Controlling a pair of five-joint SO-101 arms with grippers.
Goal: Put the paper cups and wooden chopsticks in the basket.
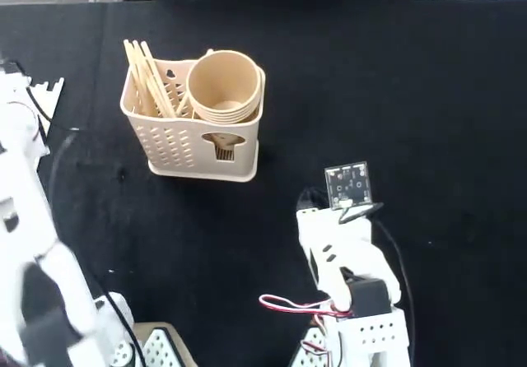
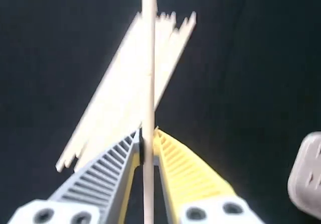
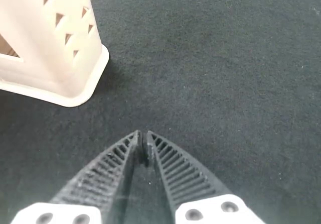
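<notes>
On the black cloth table [image 1: 412,95], the perforated beige plastic basket [image 1: 185,149] is holding nested round paper cups [image 1: 222,83] and slim wooden chopsticks [image 1: 148,79]. The right gripper [image 3: 142,136] is pressing its ribbed fingers together, empty. The left gripper [image 2: 147,136] is pinching one chopstick [image 2: 148,58].

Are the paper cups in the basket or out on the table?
In: the stacked paper cups sit inside the basket, rims above its wall, beside chopsticks.

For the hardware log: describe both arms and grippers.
Left gripper: a grey ribbed finger and a yellow one, white base. Right gripper: two black ribbed fingers, white base. The right arm is white, with a black motor, red wiring and a square circuit board.
</notes>
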